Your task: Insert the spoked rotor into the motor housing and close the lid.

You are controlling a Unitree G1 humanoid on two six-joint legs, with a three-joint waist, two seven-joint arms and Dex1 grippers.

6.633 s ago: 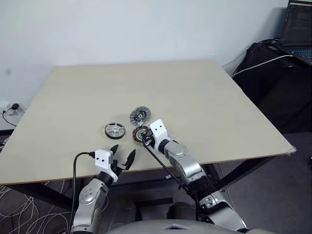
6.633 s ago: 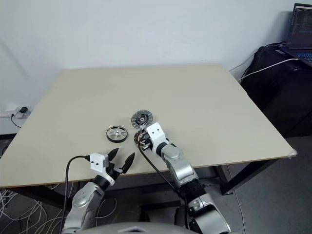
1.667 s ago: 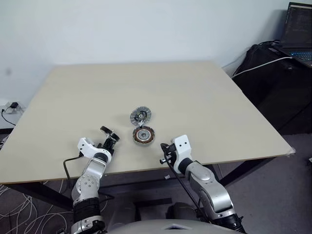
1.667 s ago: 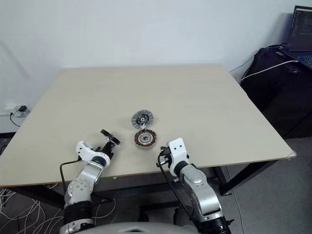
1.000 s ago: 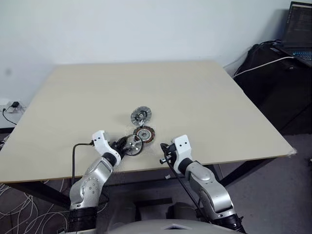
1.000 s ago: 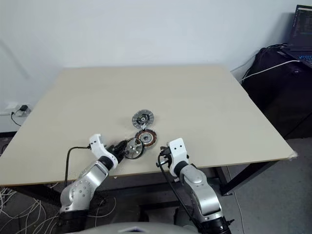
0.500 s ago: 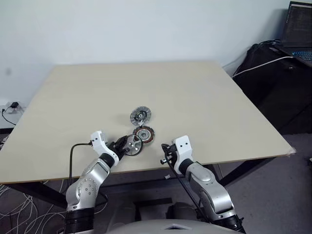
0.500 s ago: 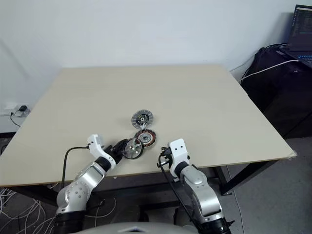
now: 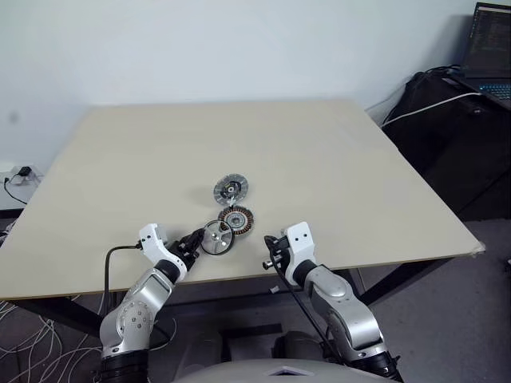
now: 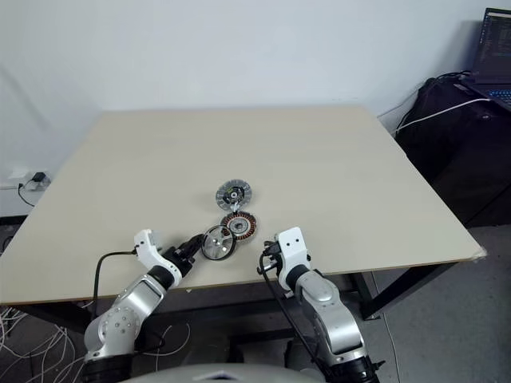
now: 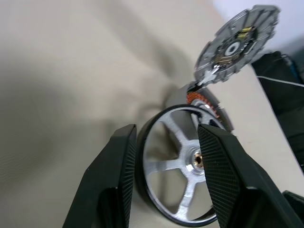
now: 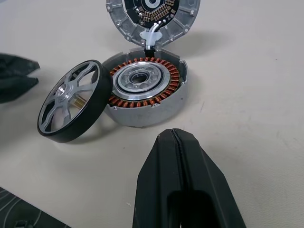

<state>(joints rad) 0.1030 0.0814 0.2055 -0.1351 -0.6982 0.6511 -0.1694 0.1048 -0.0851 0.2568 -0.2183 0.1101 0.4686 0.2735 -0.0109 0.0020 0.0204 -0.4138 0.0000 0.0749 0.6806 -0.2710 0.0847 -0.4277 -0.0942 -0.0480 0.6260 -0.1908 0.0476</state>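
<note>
On the bench (image 9: 335, 159): one wheel, one housing, one lid.
Wheel (image 12: 71, 102) leans tilted against the housing (image 12: 145, 92); lid (image 9: 230, 189) stands tilted just behind. Left tool (image 11: 166, 180) stands parted, gripping nothing; right tool (image 12: 183, 178) closed, empty.

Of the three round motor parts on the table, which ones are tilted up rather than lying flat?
The spoked rotor and the lid: the rotor stands tilted, leaning against the side of the motor housing. The housing lies flat on the table; the lid stands tilted up behind it.

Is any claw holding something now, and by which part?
Nothing is held. The left claw is open and apart from the spoked rotor, which leans on the motor housing. The right claw is shut, empty.
</note>
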